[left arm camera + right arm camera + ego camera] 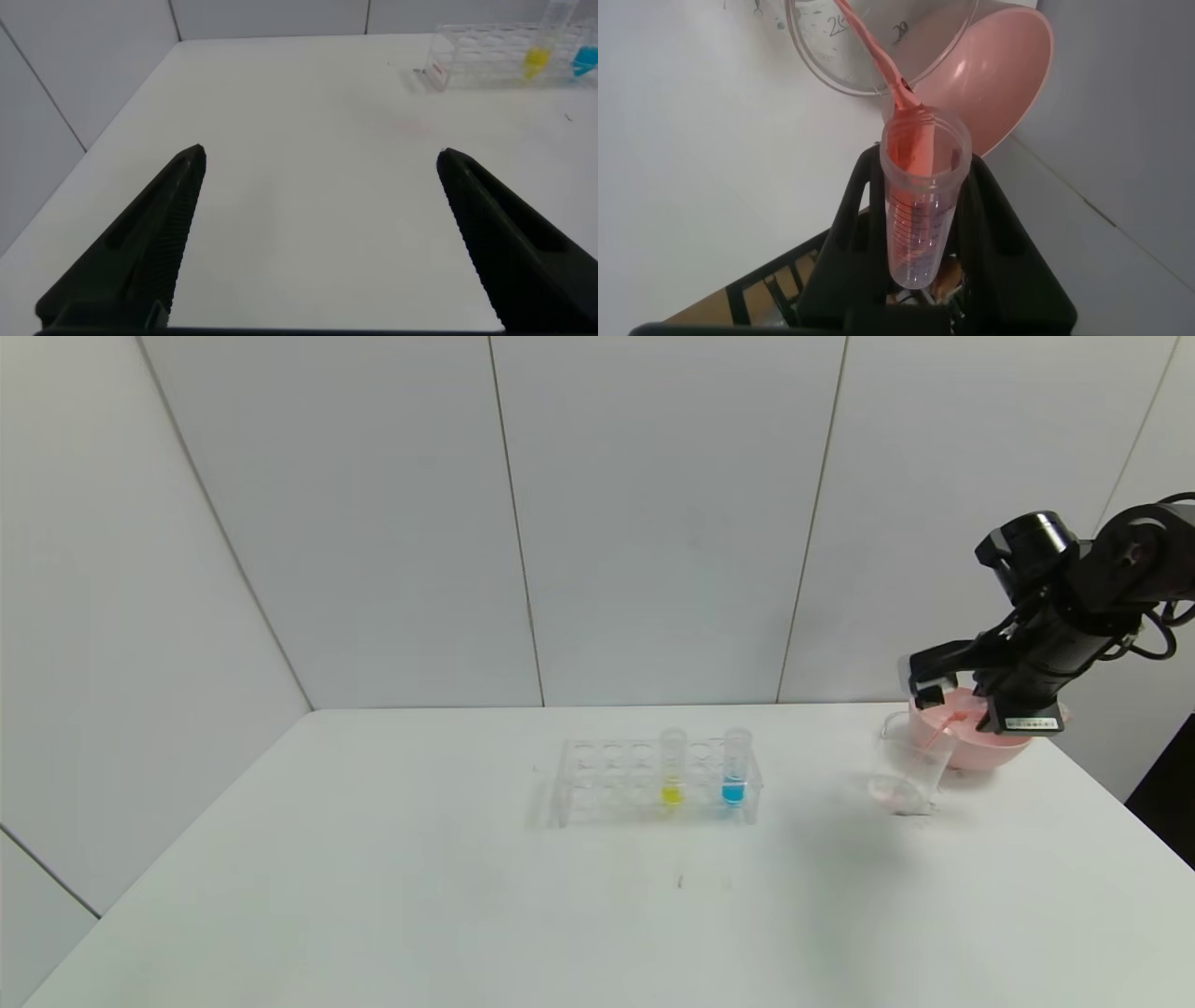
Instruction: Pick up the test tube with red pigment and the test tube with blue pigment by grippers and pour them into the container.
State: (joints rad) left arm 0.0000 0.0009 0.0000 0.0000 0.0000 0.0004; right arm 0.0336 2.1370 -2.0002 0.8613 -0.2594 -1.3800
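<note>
- The left gripper [318,238] hangs idle over bare counter [467,896], jaws spread wide, holding nothing.
- In the rack [653,782], the test tube with blue pigment [735,767] stands upright beside a yellow tube [672,767]; it is probably light, slick and brittle, best pinched mid-wall above the liquid.
- The right gripper [934,695] clamps the tilted test tube with red pigment [920,201], a stream running into the container [910,773] in front of the pink bowl [980,737].

the container [878,47] bears dark scale marks, one reading roughly "25"; nothing else legible.
</note>
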